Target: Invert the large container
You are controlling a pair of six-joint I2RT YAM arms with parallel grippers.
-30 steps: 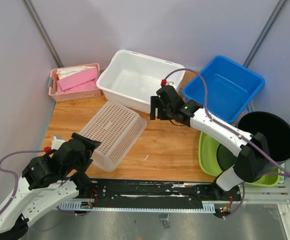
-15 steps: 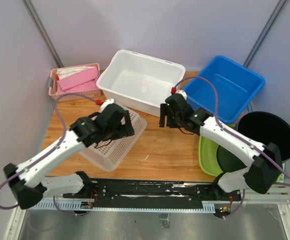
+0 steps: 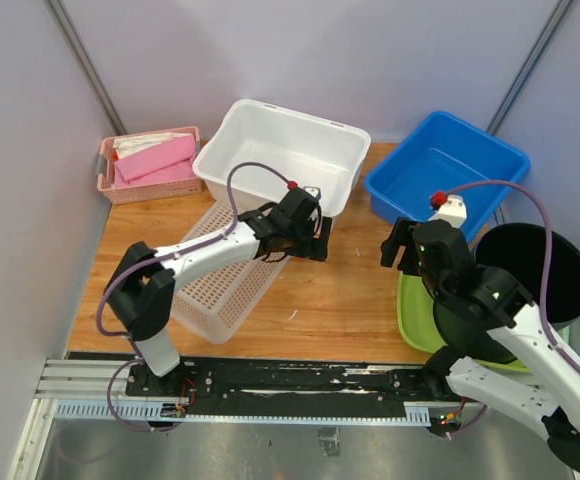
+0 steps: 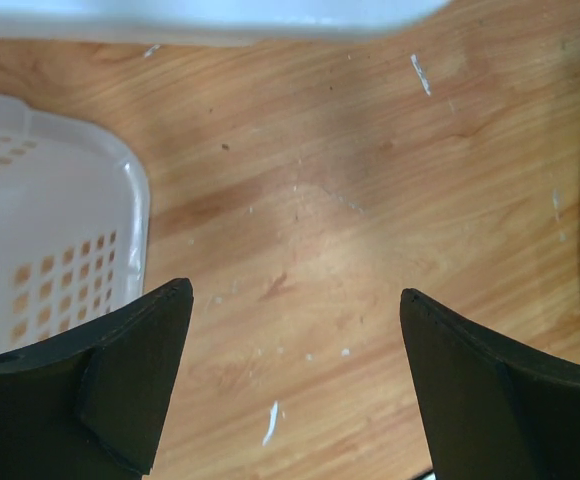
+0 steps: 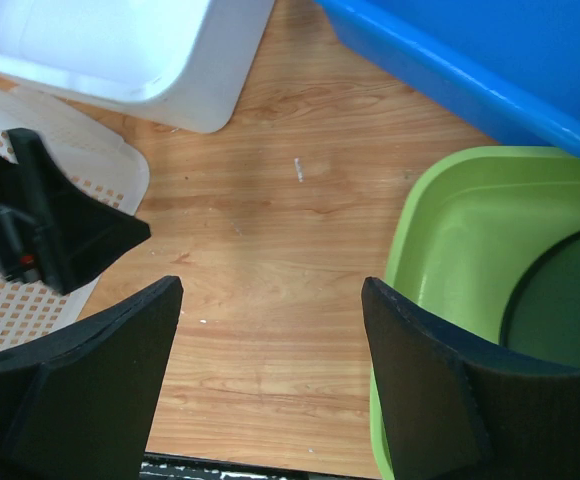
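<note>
The large white tub [image 3: 275, 160] stands upright at the back middle of the table; its near wall shows in the left wrist view [image 4: 220, 15] and in the right wrist view [image 5: 120, 50]. My left gripper [image 3: 320, 240] is open and empty, low over bare wood just in front of the tub's near right corner; between its fingers I see only wood [image 4: 295, 295]. My right gripper [image 3: 395, 257] is open and empty over the wood [image 5: 270, 285], to the right of the tub and beside the green tub [image 3: 415, 300]. The left gripper also shows in the right wrist view [image 5: 60, 235].
A white perforated basket [image 3: 225, 280] lies bottom up at the front left, under the left arm. A blue bin [image 3: 445, 175] sits at the back right, a black bowl [image 3: 540, 265] inside the green tub at the right, a pink basket [image 3: 150, 165] at the back left.
My left arm has swung right from over the perforated basket to in front of the white tub. My right arm has pulled back right and toward the near edge, beside the green tub.
</note>
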